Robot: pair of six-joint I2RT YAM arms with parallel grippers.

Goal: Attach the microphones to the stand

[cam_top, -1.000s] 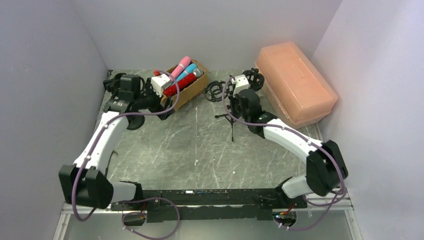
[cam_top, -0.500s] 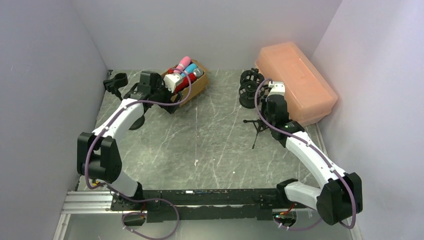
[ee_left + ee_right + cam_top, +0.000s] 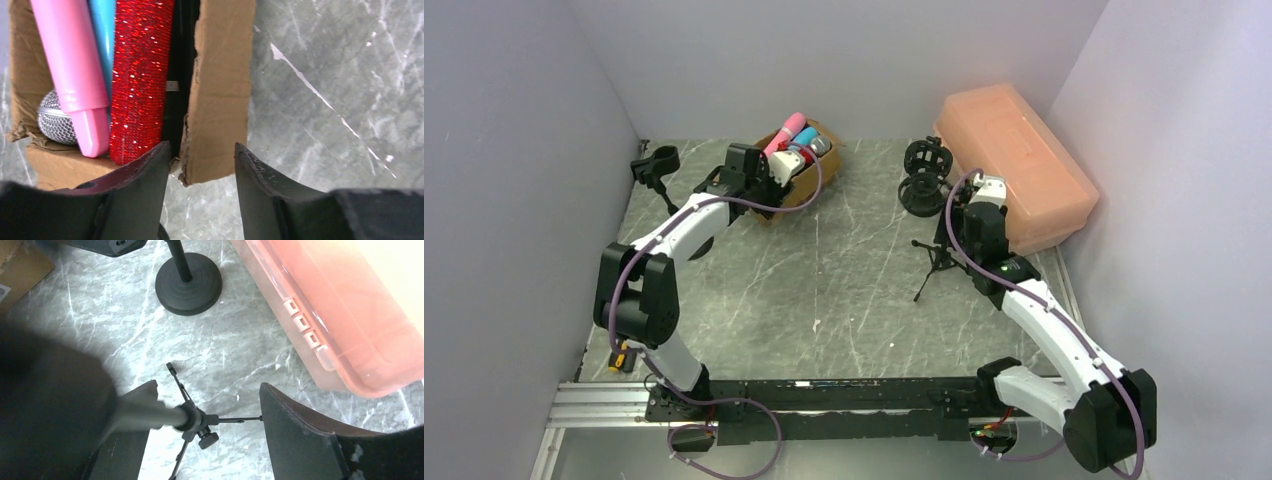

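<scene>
Nothing done yet: shiny red & pink stick microphones [image 3: 142, 75] lie in brown cardboard box [image 3: 220, 90] far left, thin black tripod stand [image 3: 195, 420] on right has no mic, left gripper [image 3: 201, 147] & right gripper [image 3: 207, 390] w/ fingers apart, empty.

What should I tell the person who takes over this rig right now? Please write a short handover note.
Left gripper: fingers open, at the cardboard box edge, holding nothing.
Right gripper: fingers open around the tripod stand pole, no grip.
Microphones: all seen lie in the box.
Done: none attached to a stand.
Left: pick each microphone and mount it.
</scene>
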